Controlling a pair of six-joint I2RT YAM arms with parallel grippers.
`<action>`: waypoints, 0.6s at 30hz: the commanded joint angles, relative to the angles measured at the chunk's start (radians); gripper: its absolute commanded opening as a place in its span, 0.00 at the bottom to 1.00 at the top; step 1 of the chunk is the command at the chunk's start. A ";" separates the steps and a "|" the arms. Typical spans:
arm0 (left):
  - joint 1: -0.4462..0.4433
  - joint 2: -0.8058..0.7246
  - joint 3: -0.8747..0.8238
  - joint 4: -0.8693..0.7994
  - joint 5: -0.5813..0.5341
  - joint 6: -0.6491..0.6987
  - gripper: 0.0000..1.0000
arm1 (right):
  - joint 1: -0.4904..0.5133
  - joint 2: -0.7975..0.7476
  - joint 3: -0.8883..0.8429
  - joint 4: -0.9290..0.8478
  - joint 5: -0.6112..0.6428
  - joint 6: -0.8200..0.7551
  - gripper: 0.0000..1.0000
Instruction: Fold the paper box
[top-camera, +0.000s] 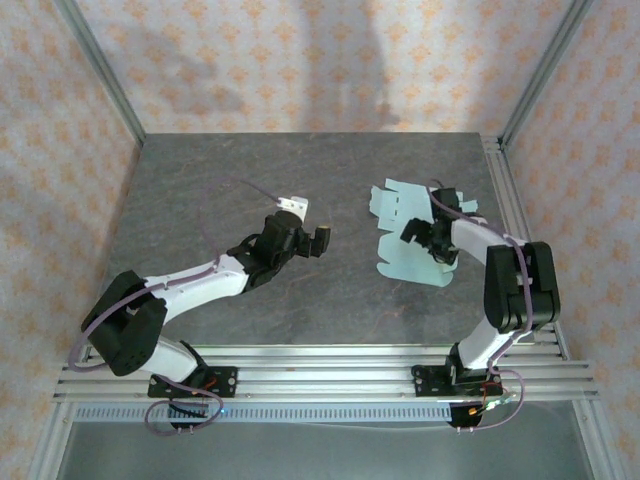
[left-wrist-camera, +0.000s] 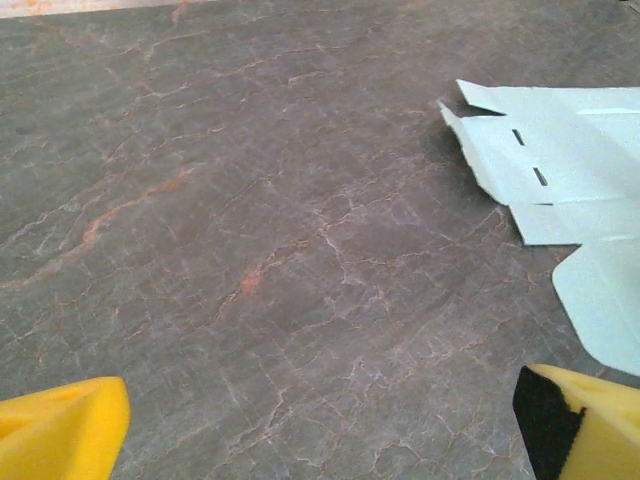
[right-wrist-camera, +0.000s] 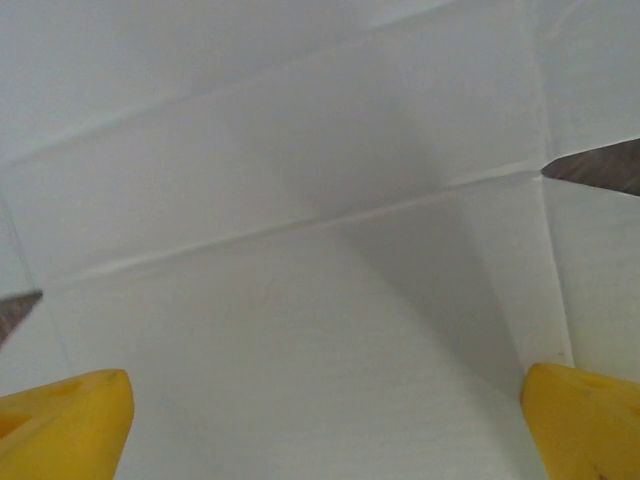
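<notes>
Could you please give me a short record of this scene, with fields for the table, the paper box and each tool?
table: dark stone-patterned surface
paper box: pale mint die-cut sheet, unfolded, lying mostly flat on the table's right half
left tool: open, over bare table, left of the sheet, not touching it
right tool: open, directly over the sheet, a creased panel between its fingers; contact cannot be told
task state: box not yet formed

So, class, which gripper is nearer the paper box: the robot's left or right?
Right. The right gripper is directly above the paper box, fingers spread over its creases. The left gripper is off to the box's left, over the table.
</notes>
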 joint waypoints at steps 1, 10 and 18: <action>0.035 -0.016 0.014 -0.027 0.033 -0.093 1.00 | 0.046 -0.027 -0.028 0.024 -0.006 0.049 0.99; 0.113 -0.024 -0.022 -0.028 0.087 -0.209 1.00 | 0.217 0.021 -0.023 0.101 -0.004 0.139 1.00; 0.145 -0.021 -0.028 -0.054 0.093 -0.263 1.00 | 0.363 0.038 0.045 0.170 -0.054 0.208 1.00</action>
